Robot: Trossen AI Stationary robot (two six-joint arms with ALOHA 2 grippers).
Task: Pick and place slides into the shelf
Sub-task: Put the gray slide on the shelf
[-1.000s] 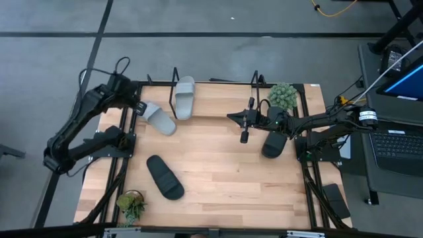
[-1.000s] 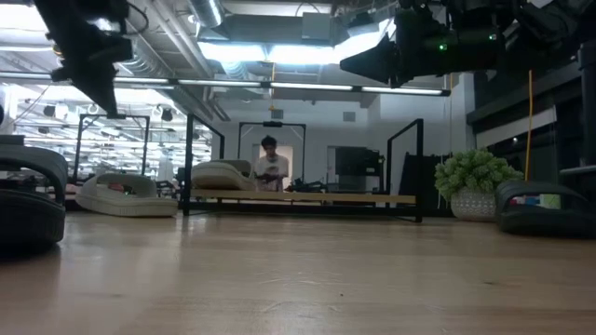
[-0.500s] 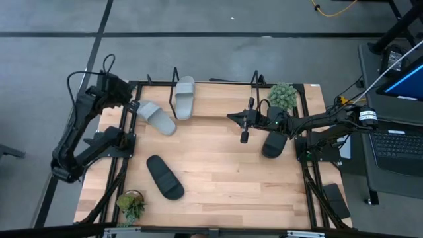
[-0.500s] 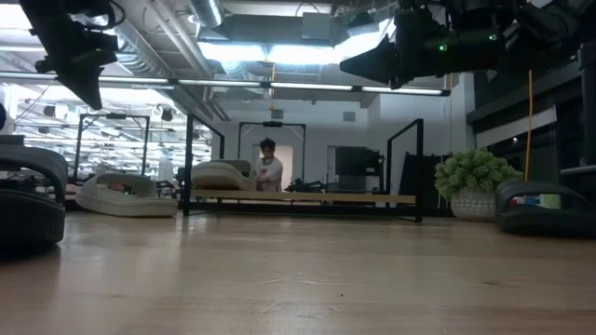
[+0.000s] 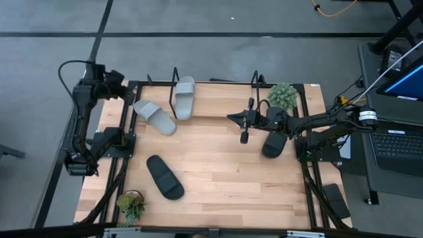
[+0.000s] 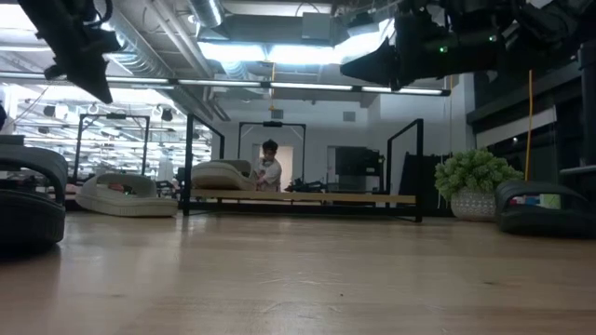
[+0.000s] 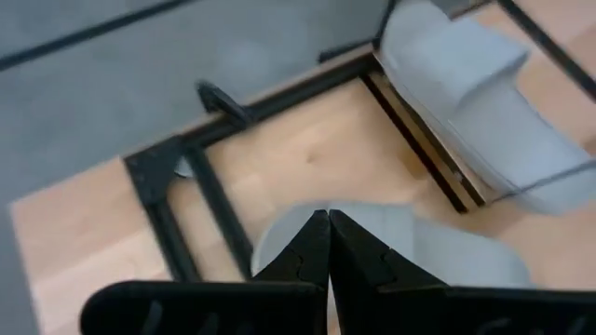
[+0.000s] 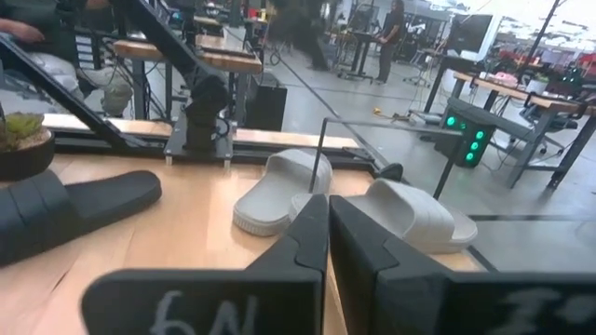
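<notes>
Left claw (image 5: 122, 89), fingers pressed together & empty, hangs over the counter's back-left corner, near the light grey one-strap slide (image 5: 155, 118) lying just beside the low black wire shelf (image 5: 215, 99). Right claw (image 5: 243, 122) likewise closed, empty, mid-counter. Tip: spread fingers first, straddle strap, lift level, then slot beside the grey slide (image 5: 184, 97) already in shelf.

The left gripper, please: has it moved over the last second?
Yes. In the high view the left gripper has pulled back off the grey slide by the shelf, toward the table's far-left corner. Its fingers are shut and empty.
</notes>
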